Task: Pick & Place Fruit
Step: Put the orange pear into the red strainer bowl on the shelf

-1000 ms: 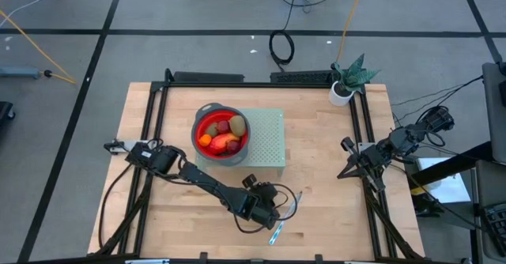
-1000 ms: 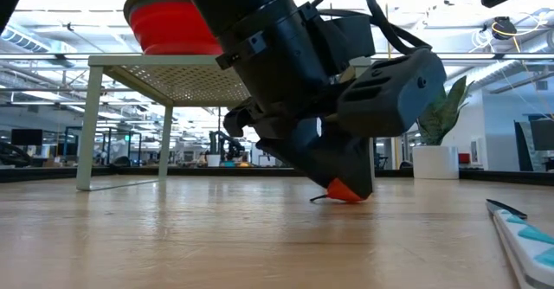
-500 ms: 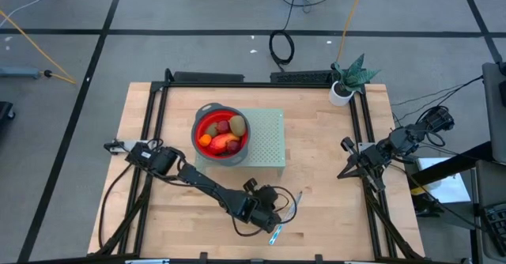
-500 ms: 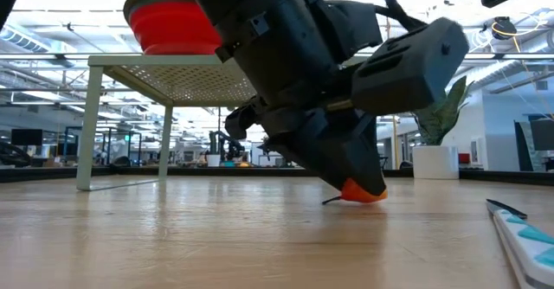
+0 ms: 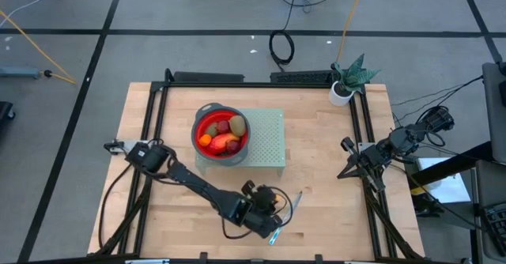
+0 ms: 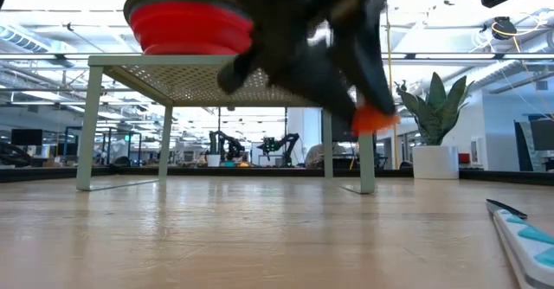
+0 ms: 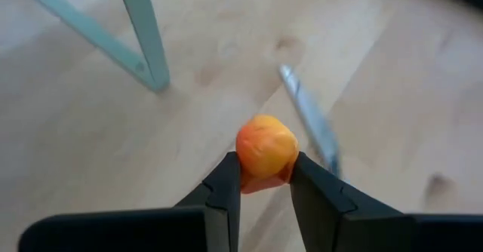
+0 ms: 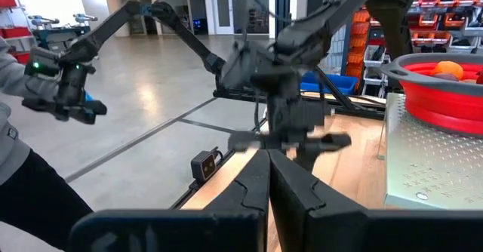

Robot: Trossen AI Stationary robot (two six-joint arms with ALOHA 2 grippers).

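The table (image 5: 332, 209) is a wooden top with dark rails along its left, right and far edges; most bare wood lies along the near edge and on the right half. A pale green perforated stand (image 5: 265, 137) sits near the middle toward the far side, and the low view shows open space under it between its legs. The red bowl (image 5: 221, 134) rests on the stand's left end, overhanging that edge, with several fruits (image 5: 224, 142) inside. The left arm reaches from the left rail across to the near edge, and the left gripper (image 7: 262, 178) is clamped on an orange fruit (image 7: 265, 148), held clear above the wood in the low view. A knife (image 5: 286, 214) lies on the table just beside that gripper, close to the near edge. The right arm waits folded at the right rail, well apart from everything, and the right gripper (image 8: 267, 182) has its jaws together. A potted plant (image 5: 348, 81) stands at the far right corner.
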